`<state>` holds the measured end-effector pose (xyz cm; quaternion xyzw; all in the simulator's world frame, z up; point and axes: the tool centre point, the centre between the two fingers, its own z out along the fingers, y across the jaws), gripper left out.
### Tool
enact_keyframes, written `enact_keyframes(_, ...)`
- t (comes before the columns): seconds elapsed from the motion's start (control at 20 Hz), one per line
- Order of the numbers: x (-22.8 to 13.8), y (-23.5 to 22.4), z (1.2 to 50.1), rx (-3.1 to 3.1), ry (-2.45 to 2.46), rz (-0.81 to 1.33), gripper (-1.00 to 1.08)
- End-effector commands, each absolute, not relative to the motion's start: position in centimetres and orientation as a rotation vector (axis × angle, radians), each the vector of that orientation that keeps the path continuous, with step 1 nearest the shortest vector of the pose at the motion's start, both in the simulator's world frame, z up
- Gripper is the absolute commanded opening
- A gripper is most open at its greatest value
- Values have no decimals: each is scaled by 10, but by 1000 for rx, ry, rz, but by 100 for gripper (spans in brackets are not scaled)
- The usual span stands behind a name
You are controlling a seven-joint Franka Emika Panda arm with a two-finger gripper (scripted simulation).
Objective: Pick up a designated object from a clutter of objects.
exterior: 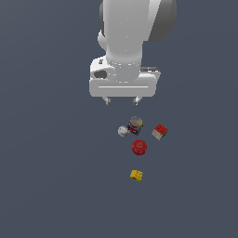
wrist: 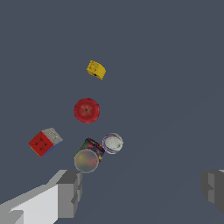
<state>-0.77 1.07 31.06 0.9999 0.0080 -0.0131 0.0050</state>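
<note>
We see one white arm coming down from exterior view's top, wrist vertical. Gripper points straight down, jaws spread wide, nothing btwn them. Grey fingertips at both edges of wrist view, far apart.

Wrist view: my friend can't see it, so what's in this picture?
The open tool hangs empty above five small things on a dark floor. A red apple sits in the middle, with a yellow block, colourful cube, striped can and white ball around it.
</note>
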Motion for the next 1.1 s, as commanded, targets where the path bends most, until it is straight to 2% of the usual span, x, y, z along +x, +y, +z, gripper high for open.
enact_keyframes(0.0,-8,11,311,3131,25,-41,100)
enact_keyframes(0.5,-13,-7,298,3105,59,-90,100)
enact_keyframes(1.05,0,8,272,3107,40,-75,100)
